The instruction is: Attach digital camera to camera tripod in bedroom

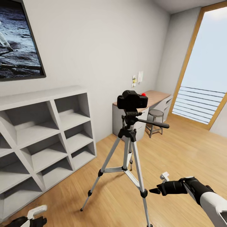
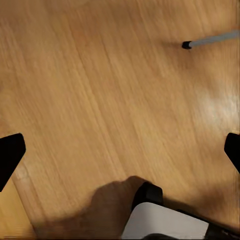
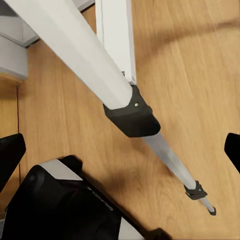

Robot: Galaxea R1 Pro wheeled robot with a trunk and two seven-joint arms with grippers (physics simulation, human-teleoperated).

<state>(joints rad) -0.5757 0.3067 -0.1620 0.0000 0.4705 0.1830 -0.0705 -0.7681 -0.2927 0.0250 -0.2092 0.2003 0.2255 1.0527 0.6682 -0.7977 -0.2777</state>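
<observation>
The digital camera, black with a red dot, sits on top of the camera tripod's black head, whose long handle points right. The tripod stands on the wood plank floor on three silver legs. My right gripper hovers low, just right of the tripod's near leg, open with nothing in it. In the right wrist view that leg and its black joint pass between the spread fingertips. My left gripper is low at the left, open over bare floor, with a tripod foot some way off.
A white cube shelf stands against the left wall under a framed picture. Behind the tripod are a wood-topped desk and a round stool. A tall wood-framed window is at the right. My own base lies below the right gripper.
</observation>
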